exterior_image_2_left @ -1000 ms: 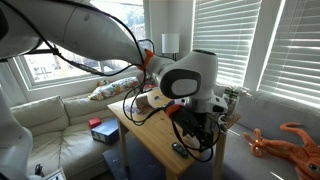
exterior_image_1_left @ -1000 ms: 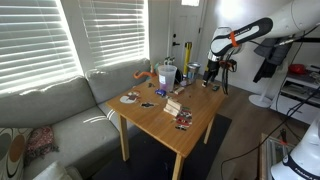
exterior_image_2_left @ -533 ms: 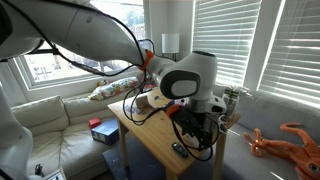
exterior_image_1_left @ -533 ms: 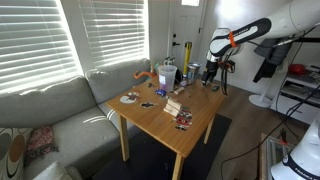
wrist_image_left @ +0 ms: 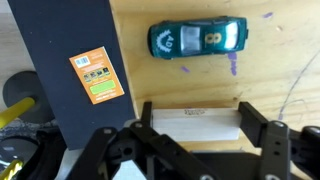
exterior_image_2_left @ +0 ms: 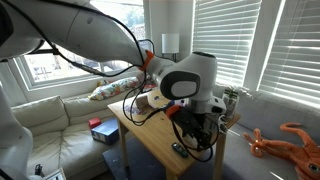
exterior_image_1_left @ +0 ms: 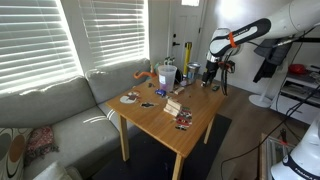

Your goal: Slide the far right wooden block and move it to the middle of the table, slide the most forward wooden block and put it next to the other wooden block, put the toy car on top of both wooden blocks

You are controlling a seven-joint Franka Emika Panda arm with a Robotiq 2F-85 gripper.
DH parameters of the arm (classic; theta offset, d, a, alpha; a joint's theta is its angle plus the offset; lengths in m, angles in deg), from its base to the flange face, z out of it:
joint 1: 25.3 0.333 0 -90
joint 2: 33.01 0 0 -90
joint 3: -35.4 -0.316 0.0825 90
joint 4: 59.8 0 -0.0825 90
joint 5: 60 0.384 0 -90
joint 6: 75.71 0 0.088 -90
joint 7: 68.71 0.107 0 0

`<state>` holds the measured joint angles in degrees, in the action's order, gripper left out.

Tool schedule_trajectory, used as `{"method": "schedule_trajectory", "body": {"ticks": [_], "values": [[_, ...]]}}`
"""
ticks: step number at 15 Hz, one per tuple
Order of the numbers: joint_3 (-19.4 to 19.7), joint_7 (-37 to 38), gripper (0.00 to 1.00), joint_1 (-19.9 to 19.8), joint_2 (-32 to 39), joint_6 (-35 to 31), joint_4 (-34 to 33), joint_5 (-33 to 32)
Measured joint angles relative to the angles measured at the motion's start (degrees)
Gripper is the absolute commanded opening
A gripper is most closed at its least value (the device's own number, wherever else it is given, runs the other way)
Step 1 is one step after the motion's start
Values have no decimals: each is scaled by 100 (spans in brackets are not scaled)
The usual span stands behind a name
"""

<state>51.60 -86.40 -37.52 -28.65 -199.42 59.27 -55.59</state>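
In the wrist view a pale wooden block [wrist_image_left: 195,122] lies on the honey-coloured table [wrist_image_left: 285,70]. It sits between my gripper's [wrist_image_left: 198,120] two fingers, which touch both of its ends. A teal toy car [wrist_image_left: 196,38] lies just beyond the block and apart from it. In an exterior view my gripper [exterior_image_1_left: 210,76] is low over the table's far corner. Another pale block [exterior_image_1_left: 176,106] and a small dark brownish piece [exterior_image_1_left: 183,121] lie nearer the table's middle and front. The piece also shows in an exterior view [exterior_image_2_left: 178,149].
A black panel with an orange sticker [wrist_image_left: 95,76] shows past the table's edge. A plastic tub and a few small things stand at the table's far side. A grey sofa [exterior_image_1_left: 50,110] stands beside the table, and window blinds are behind it.
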Motion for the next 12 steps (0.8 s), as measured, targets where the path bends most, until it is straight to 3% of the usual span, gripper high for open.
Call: {"method": "schedule_trajectory", "body": {"ticks": [7, 12], "values": [[-278, 54, 59, 55, -633, 293, 559, 196], [-504, 639, 59, 238, -1162, 558, 912, 498]]}}
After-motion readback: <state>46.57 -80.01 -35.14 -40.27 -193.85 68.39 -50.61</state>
